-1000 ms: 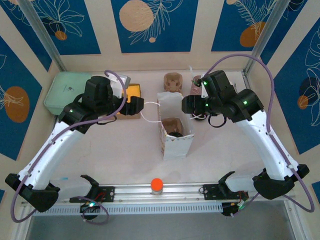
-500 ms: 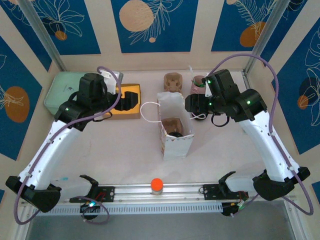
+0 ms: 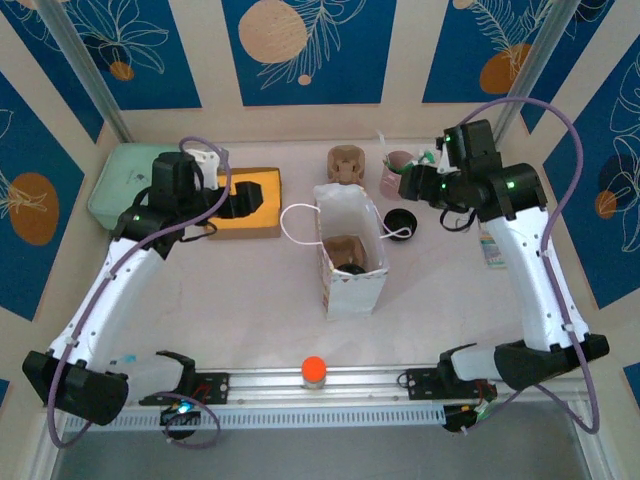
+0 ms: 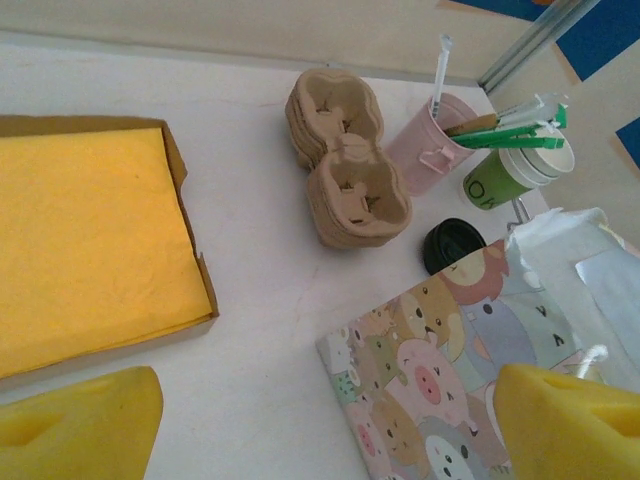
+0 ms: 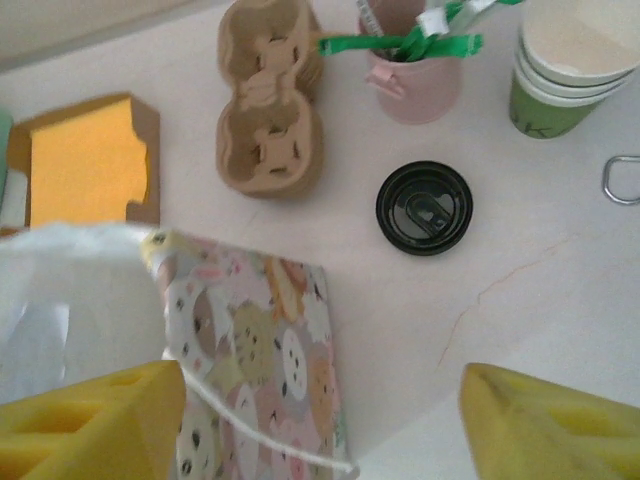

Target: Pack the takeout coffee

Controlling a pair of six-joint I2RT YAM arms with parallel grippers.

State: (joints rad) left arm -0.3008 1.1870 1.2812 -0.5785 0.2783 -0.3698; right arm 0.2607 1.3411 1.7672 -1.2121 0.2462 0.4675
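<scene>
Table (image 3: 250,290) w/ bag (image 3: 352,292), black lid (image 3: 399,221), carrier (image 3: 345,165), pink cup (image 3: 397,172), yellow box (image 3: 256,222).

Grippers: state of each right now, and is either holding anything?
Left gripper: open, pads wide apart, holding nothing.
Right gripper: open, pads wide apart, holding nothing.

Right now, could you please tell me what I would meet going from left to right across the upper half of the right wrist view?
Yellow foam pad → brown pulp cup carrier → pink cup with straws → stack of green paper cups.
</scene>
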